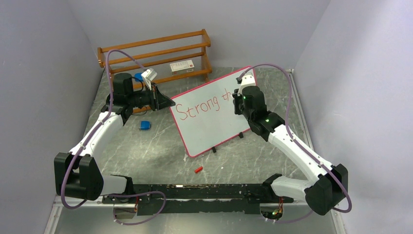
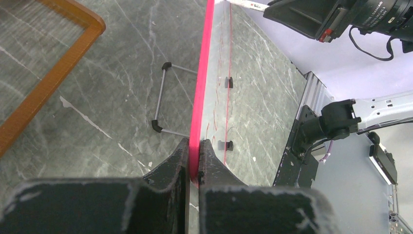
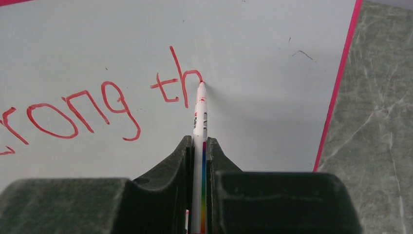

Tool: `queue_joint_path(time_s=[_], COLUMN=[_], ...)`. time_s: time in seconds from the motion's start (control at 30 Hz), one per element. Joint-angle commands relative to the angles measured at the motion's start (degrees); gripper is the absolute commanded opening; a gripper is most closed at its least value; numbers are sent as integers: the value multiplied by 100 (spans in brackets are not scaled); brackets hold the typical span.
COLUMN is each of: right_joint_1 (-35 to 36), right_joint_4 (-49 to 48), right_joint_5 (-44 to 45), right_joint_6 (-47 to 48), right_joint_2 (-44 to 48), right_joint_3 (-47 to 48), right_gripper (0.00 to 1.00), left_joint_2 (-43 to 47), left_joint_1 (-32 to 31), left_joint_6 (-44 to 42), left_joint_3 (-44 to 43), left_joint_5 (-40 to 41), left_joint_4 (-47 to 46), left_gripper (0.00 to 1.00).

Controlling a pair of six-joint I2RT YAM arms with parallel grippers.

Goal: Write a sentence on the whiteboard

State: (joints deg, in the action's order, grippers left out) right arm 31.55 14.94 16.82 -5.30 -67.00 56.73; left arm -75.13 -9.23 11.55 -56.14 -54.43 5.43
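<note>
The whiteboard [image 1: 214, 126], white with a pink-red rim, stands tilted on small black feet at the table's middle. Red lettering, the sentence [image 1: 197, 107], reads "Strong th" across its upper part; the same letters [image 3: 117, 102] fill the right wrist view. My left gripper [image 1: 164, 101] is shut on the board's left edge, with the pink rim [image 2: 200, 97] pinched between its jaws [image 2: 194, 146]. My right gripper [image 3: 197, 144] is shut on a white marker [image 3: 199, 126] with a rainbow stripe. The marker's red tip touches the board at the right end of the arch of the "h".
A wooden rack [image 1: 156, 53] stands at the back, holding a small white box [image 1: 181, 67]. A blue object [image 1: 144, 125] lies left of the board. A small red cap [image 1: 198, 170] lies in front of it. Grey walls close in on both sides.
</note>
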Motion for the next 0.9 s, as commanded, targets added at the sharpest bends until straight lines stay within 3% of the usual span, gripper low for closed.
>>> queue_joint_path(time_s=[0.0, 0.87], right_joint_1=[-52, -212], right_joint_4=[204, 153], right_joint_5=[-94, -44], right_joint_6=[-80, 63], right_joint_2=[95, 435], right_joint_3=[-167, 16], right_gripper=[0, 0], left_joint_2=[-195, -160], left_joint_1=[-200, -202], left_joint_6=[-426, -456], left_joint_3=[86, 70], left_joint_5=[232, 266], left_joint_4=[466, 502], left_gripper=[5, 5])
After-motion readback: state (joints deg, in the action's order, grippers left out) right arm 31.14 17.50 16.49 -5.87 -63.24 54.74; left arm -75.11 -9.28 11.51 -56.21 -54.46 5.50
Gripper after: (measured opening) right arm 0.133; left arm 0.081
